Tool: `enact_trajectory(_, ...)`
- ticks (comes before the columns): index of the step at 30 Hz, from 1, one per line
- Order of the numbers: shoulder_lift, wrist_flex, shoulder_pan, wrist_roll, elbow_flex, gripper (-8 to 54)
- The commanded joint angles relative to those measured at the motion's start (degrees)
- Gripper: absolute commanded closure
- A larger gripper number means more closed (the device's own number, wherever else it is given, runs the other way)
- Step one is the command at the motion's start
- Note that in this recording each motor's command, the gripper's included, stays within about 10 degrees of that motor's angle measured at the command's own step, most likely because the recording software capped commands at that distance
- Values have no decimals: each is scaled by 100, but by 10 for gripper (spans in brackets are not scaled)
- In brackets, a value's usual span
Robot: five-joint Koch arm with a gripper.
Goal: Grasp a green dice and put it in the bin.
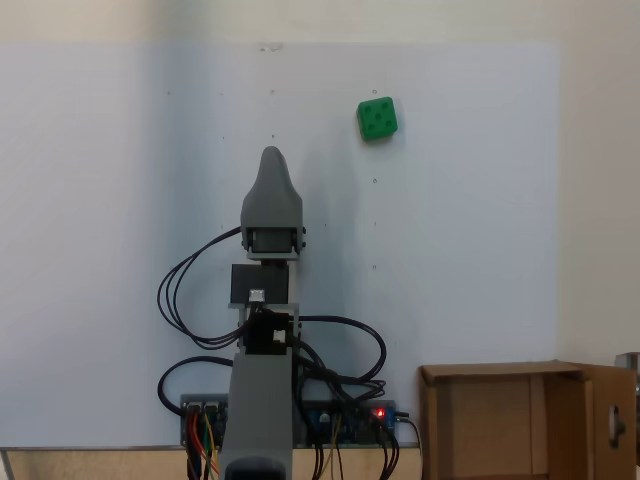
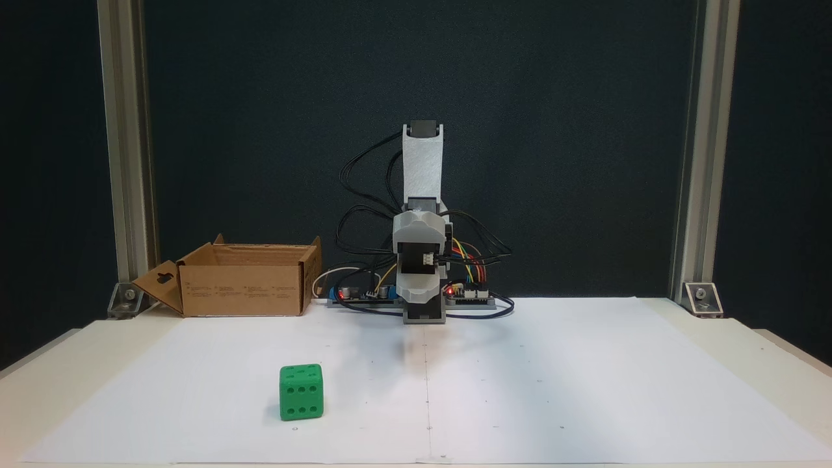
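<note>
Nearest the camera in the front fixed view sits the dice [image 2: 301,392], alone on the white sheet, six pips on the face toward the lens. From above, the dice [image 1: 377,118] lies past the arm's tip and off to the right, well apart from it.

The fingers [image 1: 271,160] are held out ahead of the arm's base, pointing out across the sheet; from above they show as one grey tapered shape, and from the front the fingers [image 2: 424,311] hang low just ahead of the base. The two halves sit one behind the other for the camera above, but from the front they show part open. Nothing appears to be in them.

By my reading the task has not begun: the dice is ungrasped, and the reach, the grip and the carry are all left. The bin [image 2: 244,279] stands open beside the base, on the dice's side of the arm, and the bin [image 1: 520,420] looks empty as far as its inside shows from above.

White paper covers a pale worktop [image 2: 767,364]. Behind it hangs a dark backdrop between two aluminium posts [image 2: 694,149]. Looped cables [image 1: 185,300] and a lit board sit at the base.
</note>
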Motion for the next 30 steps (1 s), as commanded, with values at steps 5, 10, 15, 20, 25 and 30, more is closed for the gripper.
enact_trajectory(5,0,-35,18,-53,-264,25)
enact_trajectory(10,9,-18,9,-62,-264,25)
enact_trajectory(15,9,466,-62,-53,-396,24)
enact_trajectory(20,-264,1134,-53,-53,-809,24)
enact_trajectory(25,-527,2470,-53,202,-1433,25)
enact_trajectory(30,-527,3876,-9,747,-1898,25)
